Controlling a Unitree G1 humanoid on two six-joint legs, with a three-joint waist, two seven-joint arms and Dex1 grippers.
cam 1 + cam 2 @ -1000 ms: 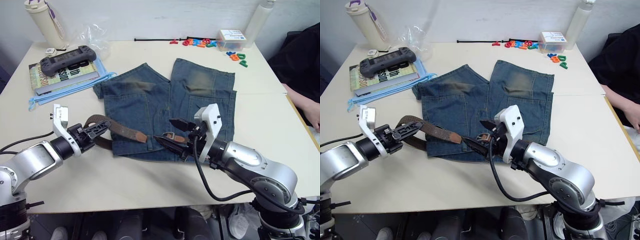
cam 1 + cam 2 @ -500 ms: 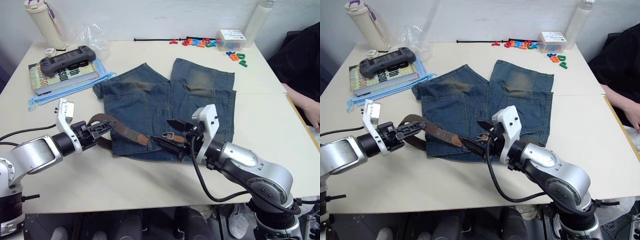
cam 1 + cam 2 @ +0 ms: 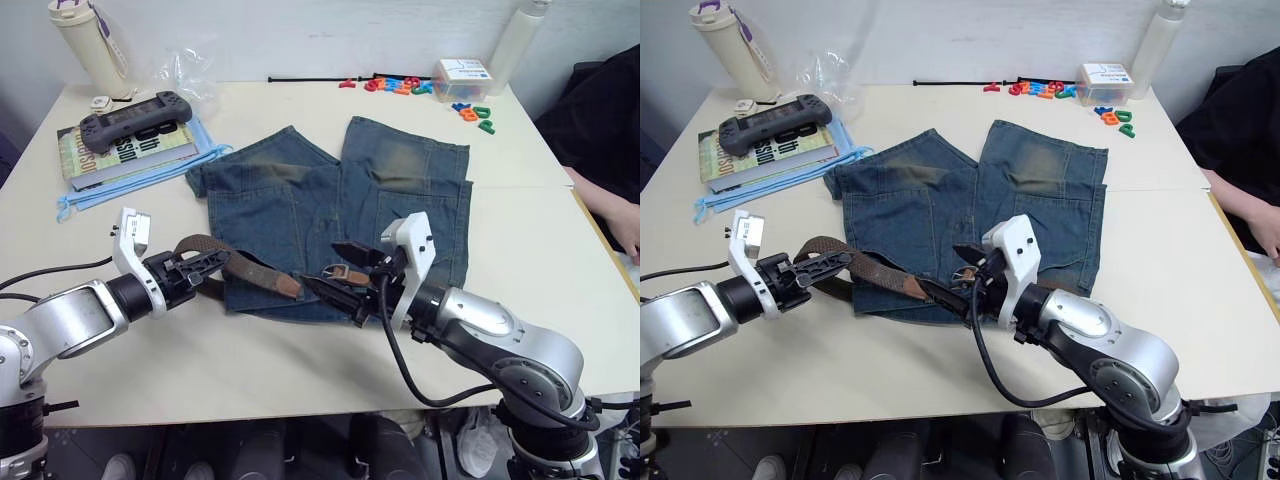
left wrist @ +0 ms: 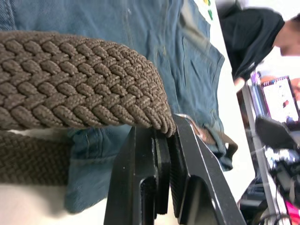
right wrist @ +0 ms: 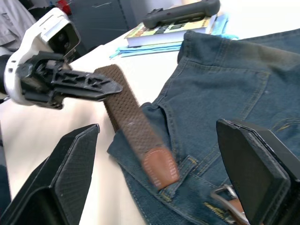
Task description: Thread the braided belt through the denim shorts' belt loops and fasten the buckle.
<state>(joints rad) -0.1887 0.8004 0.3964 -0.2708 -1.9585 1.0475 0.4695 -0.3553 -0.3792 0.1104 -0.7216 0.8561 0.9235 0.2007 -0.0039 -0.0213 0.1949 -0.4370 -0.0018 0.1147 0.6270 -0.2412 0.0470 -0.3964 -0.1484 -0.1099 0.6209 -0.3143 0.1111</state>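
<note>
left jaws [image 3: 207, 262] at same height, braided belt [image 3: 255, 271] tip sagged

We take this for an office or lab room set up for testing. A plain cream counter [image 3: 300, 370] stands against a bare white wall, and on it we see desk clutter: a book [image 3: 120, 150] with a grey game controller [image 3: 135, 116] on top, a drinking bottle [image 3: 92, 45], coloured magnet letters [image 3: 400, 85] and a small card box [image 3: 462, 72]. A seated person in black [image 3: 605, 120] is at the side, and the left wrist view shows a lit laptop screen [image 4: 280, 98].
</note>
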